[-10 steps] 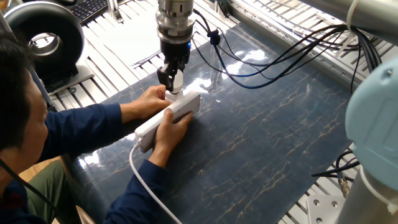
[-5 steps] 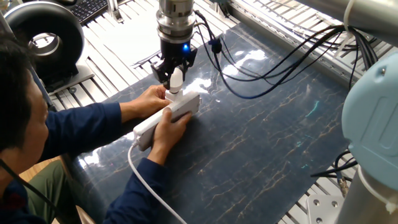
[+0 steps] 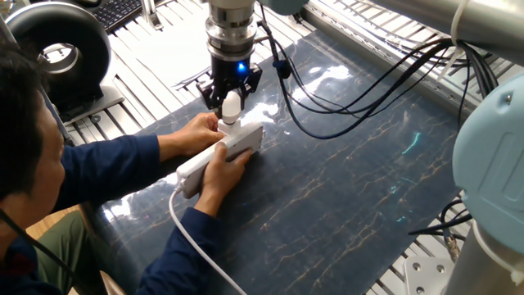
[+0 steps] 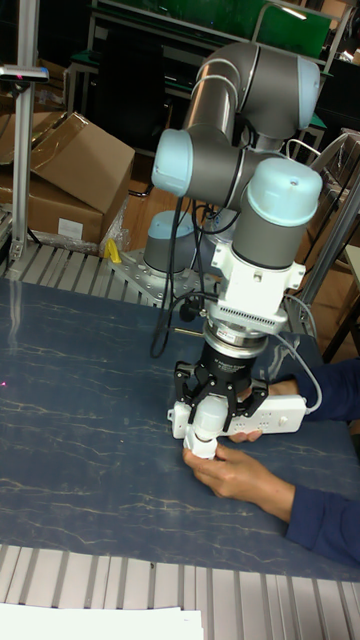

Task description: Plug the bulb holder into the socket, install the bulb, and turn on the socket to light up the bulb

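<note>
The white socket (image 3: 239, 142) is held up above the dark mat, steadied by a person's two hands; it also shows in the tall view (image 4: 291, 409). The white bulb (image 3: 232, 105) stands upright at the strip's far end, on the bulb holder (image 3: 227, 125), which is mostly covered by fingers. My gripper (image 3: 232, 97) hangs straight over the bulb (image 4: 208, 424), its black fingers (image 4: 181, 386) shut on the dome from either side. In the tall view the gripper (image 4: 220, 402) straddles the bulb the same way.
The person's left hand (image 3: 193, 131) and right hand (image 3: 221, 170) sit right under my gripper. A white cable (image 3: 187, 233) trails toward the front edge. Black cables (image 3: 352, 90) loop over the mat behind. A black round device (image 3: 59, 51) stands at far left.
One second ago my fingers were shut on the bulb. They have since turned, still shut on the bulb; the hands and strip stayed put.
</note>
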Motion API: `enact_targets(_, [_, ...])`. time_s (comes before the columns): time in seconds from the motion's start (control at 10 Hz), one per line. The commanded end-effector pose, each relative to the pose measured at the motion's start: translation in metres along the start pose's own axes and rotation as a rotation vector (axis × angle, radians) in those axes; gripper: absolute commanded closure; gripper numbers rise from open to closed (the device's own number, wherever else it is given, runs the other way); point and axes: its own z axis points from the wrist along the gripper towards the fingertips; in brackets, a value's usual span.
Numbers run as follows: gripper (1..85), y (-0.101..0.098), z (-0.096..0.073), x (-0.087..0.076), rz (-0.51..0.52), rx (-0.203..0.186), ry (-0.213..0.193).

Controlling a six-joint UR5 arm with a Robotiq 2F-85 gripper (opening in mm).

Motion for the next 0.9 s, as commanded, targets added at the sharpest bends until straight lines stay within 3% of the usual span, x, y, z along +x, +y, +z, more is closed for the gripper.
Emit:
enact_targets(0.0, [68.3, 0.006, -0.003, -0.007, -0.002, -0.017, -0.019])
enact_targets(0.1, [44.3, 0.015, -0.006, -0.011, -0.039, -0.054, -0.028])
enact_targets(0.2, [27.0, 0.016, -0.008, -0.013, -0.066, -0.059, -0.033])
enact_targets(0.4, [6.3, 0.022, -0.014, -0.018, -0.097, -0.062, -0.038])
enact_targets(0.5, [0.7, 0.023, -0.015, -0.024, -0.127, -0.059, -0.060])
enact_targets(0.8, [0.7, 0.028, -0.016, -0.034, -0.143, -0.077, -0.068])
